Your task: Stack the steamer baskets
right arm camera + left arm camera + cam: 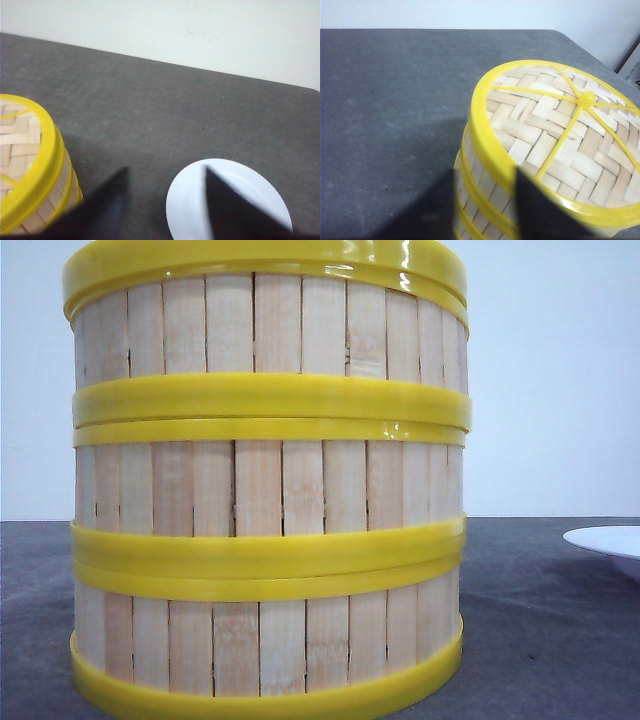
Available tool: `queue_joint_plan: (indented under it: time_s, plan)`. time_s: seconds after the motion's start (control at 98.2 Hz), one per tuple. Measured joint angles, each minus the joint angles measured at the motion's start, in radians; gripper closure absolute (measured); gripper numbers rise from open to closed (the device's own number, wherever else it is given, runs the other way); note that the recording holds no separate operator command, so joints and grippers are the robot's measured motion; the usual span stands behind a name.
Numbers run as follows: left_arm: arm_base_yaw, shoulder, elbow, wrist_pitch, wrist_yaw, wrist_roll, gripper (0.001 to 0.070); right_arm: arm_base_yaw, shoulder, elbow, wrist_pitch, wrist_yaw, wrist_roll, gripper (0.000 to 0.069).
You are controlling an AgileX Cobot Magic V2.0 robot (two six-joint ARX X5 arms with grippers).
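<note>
Three steamer baskets [268, 490] stand stacked in one column filling the left and centre of the front view, on the dark grey worktop [540, 640], topped by a woven lid [560, 140] with yellow spokes. White plate [227, 200] sits low right, apart from the stack. Right gripper [165, 210] hangs open and empty above the plate's edge; left gripper shows two dark fingers by the lid's rim, set apart.

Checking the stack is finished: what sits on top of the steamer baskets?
A flat woven lid with yellow spokes caps the steamer baskets. It hides whatever is inside them.
</note>
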Motion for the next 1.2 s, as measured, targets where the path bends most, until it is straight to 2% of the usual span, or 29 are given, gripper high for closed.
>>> queue_joint_plan:
  time_s: [0.071,0.194,1.09,1.131,1.202]
  plan:
    - [0.000,0.000,0.000,0.000,0.000,0.000,0.0660,0.000,0.000,0.000,0.011,0.000,0.000,0.0647]
    - [0.000,0.000,0.000,0.000,0.000,0.000,0.0680,0.000,0.000,0.000,0.023,0.000,0.001,0.0676]
    - [0.002,0.000,0.000,-0.002,-0.001,0.000,0.0681,0.000,0.000,0.000,0.022,0.000,0.000,0.0681]
    - [0.008,0.000,0.000,-0.003,-0.007,0.002,0.0681,0.000,0.000,0.000,0.022,0.000,0.001,0.0681]
    - [0.037,0.000,0.000,-0.002,-0.050,0.014,0.0681,0.000,0.000,0.000,0.022,0.000,0.001,0.0681]
